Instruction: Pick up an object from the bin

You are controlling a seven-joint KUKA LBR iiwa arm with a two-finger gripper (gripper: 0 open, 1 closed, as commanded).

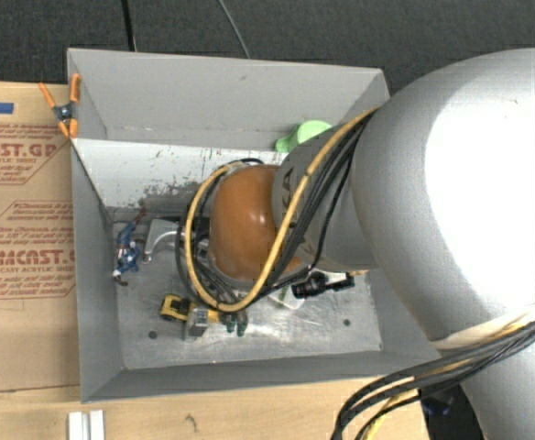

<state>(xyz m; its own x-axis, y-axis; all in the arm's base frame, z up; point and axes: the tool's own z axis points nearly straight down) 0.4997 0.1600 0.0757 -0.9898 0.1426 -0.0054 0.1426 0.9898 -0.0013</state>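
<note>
Yellow-and-black small blocky piece (172, 308) is lying on the floor of the grey metal bin (249, 85), just beside the robot's covered wrist.

Camera view: the rounded orange wrist cover (245, 223), ringed by yellow and black cables (194, 246), is hanging over the bin's middle and hiding the claw, so I cannot tell whether it is released or clenched. The yellow-and-black piece is sitting off the cover's lower-left edge, too small to show its long axis. A small black piece (321, 284) is lying at the lower right. A blue-and-white piece (124, 255) is resting well apart by the left wall.
</note>
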